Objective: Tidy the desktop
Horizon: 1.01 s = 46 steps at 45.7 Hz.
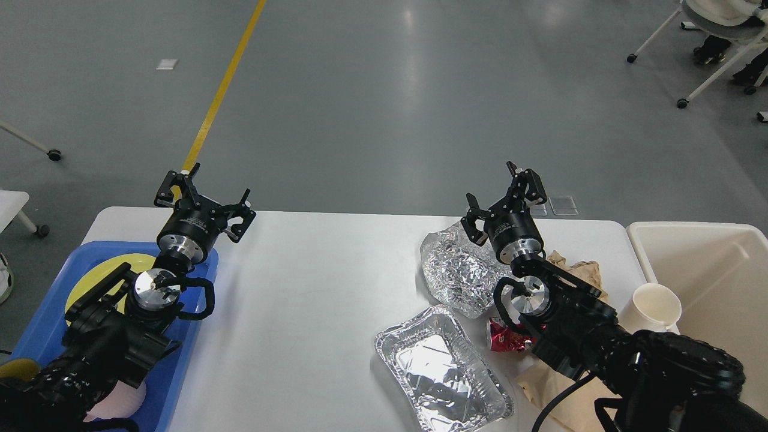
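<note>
The white desktop (300, 288) spans the view. On its right lie a crumpled foil sheet (459, 273), a foil tray (441, 372), a red wrapper (504, 336), brown paper (579, 270) and a white paper cup (654, 306). My right gripper (501, 192) is open and empty, raised above the foil sheet's far edge. My left gripper (204, 195) is open and empty, above the desktop's far left edge, just past the blue tray (180, 360).
The blue tray holds a yellow plate (99, 282) and a pale pink item (120, 402). A cream bin (708, 288) stands off the right end. Wheeled chair legs (690, 66) stand on the grey floor at the far right.
</note>
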Tool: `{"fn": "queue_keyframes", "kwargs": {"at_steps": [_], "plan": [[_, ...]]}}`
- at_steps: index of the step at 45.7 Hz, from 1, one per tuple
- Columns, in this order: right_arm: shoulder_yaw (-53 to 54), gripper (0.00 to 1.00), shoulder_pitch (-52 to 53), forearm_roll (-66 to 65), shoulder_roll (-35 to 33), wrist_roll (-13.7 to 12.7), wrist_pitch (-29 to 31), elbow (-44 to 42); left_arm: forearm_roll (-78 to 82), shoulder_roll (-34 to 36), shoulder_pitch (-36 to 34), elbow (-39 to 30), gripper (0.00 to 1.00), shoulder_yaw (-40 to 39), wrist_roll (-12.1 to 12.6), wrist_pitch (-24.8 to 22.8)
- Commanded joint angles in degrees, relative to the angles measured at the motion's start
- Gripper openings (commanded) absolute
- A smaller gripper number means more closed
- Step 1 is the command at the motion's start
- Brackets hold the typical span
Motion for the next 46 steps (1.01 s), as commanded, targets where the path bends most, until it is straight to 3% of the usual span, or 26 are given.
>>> {"fn": "queue_keyframes", "kwargs": {"at_steps": [1, 30, 40, 46], "plan": [[0.0, 1.00, 0.0, 0.0, 0.0, 0.0, 0.0, 0.0, -0.5, 0.0, 0.0, 0.2, 0.98, -0.3, 0.3, -0.2], [0.0, 1.00, 0.0, 0.0, 0.0, 0.0, 0.0, 0.0, -1.3, -0.5, 0.1, 1.2, 1.00, -1.1, 0.0, -1.6], [0.0, 1.00, 0.0, 0.0, 0.0, 0.0, 0.0, 0.0, -1.4, -3.3, 0.0, 7.8, 1.00, -2.6, -0.2, -13.2], [0.0, 1.00, 0.0, 0.0, 0.0, 0.0, 0.0, 0.0, -1.9, -3.6, 0.0, 8.9, 1.00, -3.3, -0.3, -14.7]]}}
